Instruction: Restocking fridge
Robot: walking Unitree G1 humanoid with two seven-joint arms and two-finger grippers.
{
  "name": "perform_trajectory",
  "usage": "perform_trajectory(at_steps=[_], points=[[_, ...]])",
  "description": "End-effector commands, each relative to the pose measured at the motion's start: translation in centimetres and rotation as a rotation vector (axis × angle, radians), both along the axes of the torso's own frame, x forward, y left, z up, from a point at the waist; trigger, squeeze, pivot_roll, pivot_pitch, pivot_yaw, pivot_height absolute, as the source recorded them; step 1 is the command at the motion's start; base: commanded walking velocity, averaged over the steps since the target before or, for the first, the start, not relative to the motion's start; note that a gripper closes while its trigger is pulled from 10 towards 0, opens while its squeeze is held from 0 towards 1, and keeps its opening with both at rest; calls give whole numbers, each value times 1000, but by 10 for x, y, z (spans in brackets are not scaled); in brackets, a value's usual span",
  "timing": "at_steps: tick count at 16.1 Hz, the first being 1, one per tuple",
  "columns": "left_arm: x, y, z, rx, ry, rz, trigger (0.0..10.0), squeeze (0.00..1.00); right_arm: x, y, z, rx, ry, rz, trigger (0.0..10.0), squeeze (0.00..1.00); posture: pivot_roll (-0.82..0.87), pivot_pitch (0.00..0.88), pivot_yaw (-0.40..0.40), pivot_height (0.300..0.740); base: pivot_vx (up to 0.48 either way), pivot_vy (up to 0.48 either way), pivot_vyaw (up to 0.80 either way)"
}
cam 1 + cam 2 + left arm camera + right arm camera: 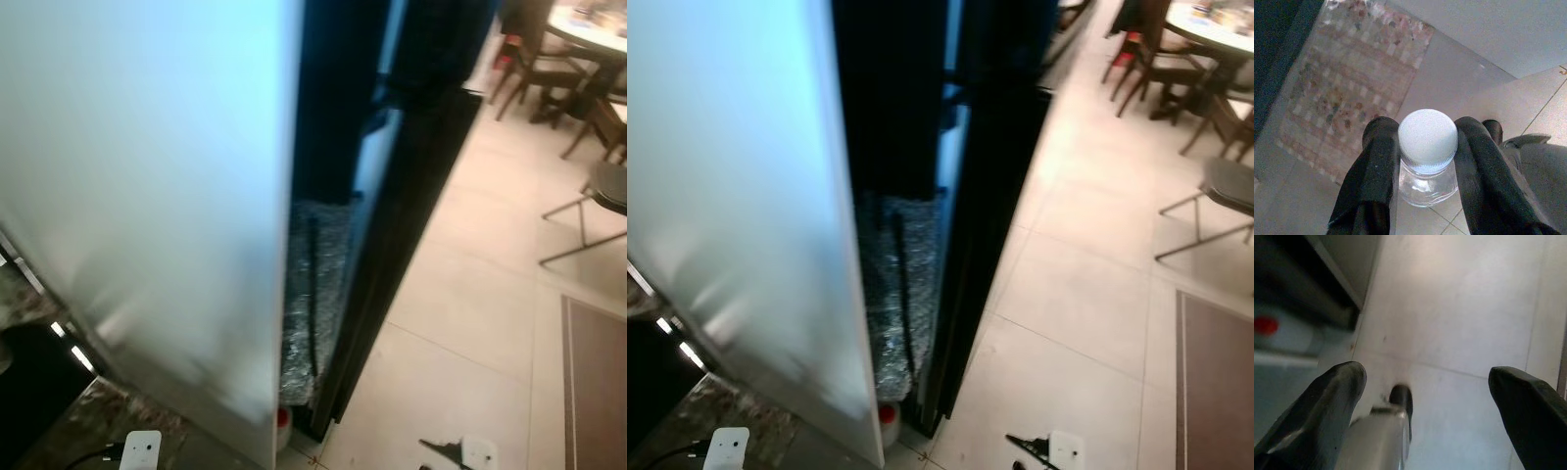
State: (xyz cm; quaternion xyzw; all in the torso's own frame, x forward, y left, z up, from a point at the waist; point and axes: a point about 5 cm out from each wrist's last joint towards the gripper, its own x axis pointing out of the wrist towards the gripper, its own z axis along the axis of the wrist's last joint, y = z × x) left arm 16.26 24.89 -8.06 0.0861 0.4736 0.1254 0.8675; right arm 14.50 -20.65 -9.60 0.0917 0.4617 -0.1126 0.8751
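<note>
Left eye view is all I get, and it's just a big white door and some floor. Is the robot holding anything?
Observer: Yes. In the left wrist view the left gripper is shut on a clear bottle with a white cap, one black finger on each side of its neck.
Operator: What about the other hand?
Observer: The right gripper is open with nothing between its fingers, pointing down at pale floor tiles.
Operator: Is there anything red down there?
Observer: The right wrist view shows a blurred red spot low beside the fridge; I cannot tell what it is.
</note>
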Motion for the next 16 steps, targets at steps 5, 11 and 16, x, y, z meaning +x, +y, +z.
perform_trajectory(at_steps=[5, 11, 16], points=[[0, 1, 1, 25, 8, -40, 10000, 0, 16, -8, 16, -193, -208, 68, 10000, 0, 111, 0, -34, 740, 0, 0, 0], [-4, 3, -1, 34, 18, -43, 10000, 0, 125, 17, 91, -310, -655, 141, 10000, 0, 92, 0, -26, 740, 0, 0, 0], [-19, -6, -9, 11, 38, 1, 10000, 0, 143, 26, 120, -324, -856, 314, 10000, 0, 118, 0, -70, 740, 0, 0, 0]])
